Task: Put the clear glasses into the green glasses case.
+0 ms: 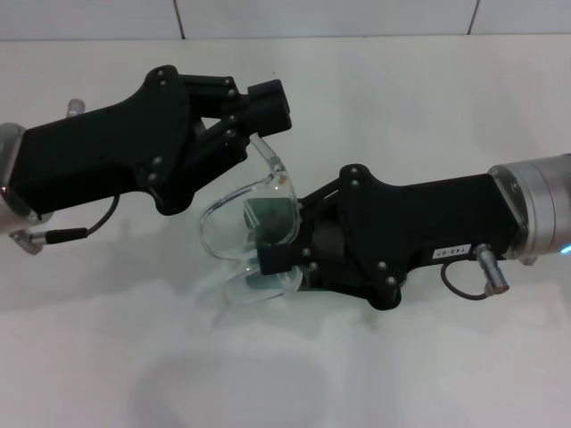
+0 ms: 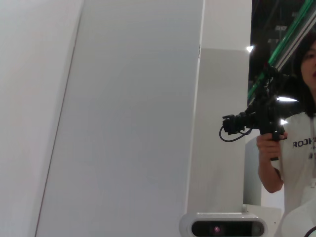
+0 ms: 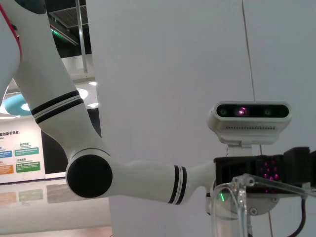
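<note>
Both of our grippers, left gripper (image 1: pixel 254 111) and right gripper (image 1: pixel 268 241), have fingers clamped on the clear glasses (image 1: pixel 245 223) held above the white surface (image 1: pixel 285 374), so pulling unevenly could snap a temple, and we can see the green case only partly.

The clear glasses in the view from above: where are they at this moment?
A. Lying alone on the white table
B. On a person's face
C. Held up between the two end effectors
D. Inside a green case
C: in the head view the clear glasses sit between the left end effector, which has one temple arm, and the right end effector, which is at the lenses. The green case shows only partly in that view.
</note>
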Robot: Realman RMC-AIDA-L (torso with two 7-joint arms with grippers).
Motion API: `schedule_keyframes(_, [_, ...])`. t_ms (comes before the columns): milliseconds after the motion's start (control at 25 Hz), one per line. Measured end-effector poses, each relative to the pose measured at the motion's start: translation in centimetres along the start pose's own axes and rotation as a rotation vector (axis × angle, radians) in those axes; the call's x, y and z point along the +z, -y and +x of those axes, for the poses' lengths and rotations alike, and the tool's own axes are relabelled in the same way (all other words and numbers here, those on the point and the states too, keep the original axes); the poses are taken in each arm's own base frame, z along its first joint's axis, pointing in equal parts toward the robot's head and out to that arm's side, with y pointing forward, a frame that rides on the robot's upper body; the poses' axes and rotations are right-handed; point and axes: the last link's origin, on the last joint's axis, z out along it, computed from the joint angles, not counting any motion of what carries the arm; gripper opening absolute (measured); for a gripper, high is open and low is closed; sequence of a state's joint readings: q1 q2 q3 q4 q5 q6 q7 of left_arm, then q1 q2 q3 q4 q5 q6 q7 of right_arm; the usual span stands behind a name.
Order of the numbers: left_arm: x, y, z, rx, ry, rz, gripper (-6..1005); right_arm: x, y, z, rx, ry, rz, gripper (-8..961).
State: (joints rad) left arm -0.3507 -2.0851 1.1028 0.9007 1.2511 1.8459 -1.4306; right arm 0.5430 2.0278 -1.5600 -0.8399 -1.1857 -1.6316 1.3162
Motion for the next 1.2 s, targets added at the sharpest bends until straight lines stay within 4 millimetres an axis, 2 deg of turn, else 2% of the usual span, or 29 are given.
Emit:
schedule_keyframes(600, [-0.73, -0.07, -0.09, -0.012, 0.022, 0.01, 84, -0.46, 0.12, 0.12, 0.019, -0.026, 0.003, 95])
schedule_keyframes(1200, [-0.45, 0.08, -0.89, -0.012, 0.102, -0.011, 85, 0.13, -0.18, -0.15, 0.014, -0.09, -0.04, 94])
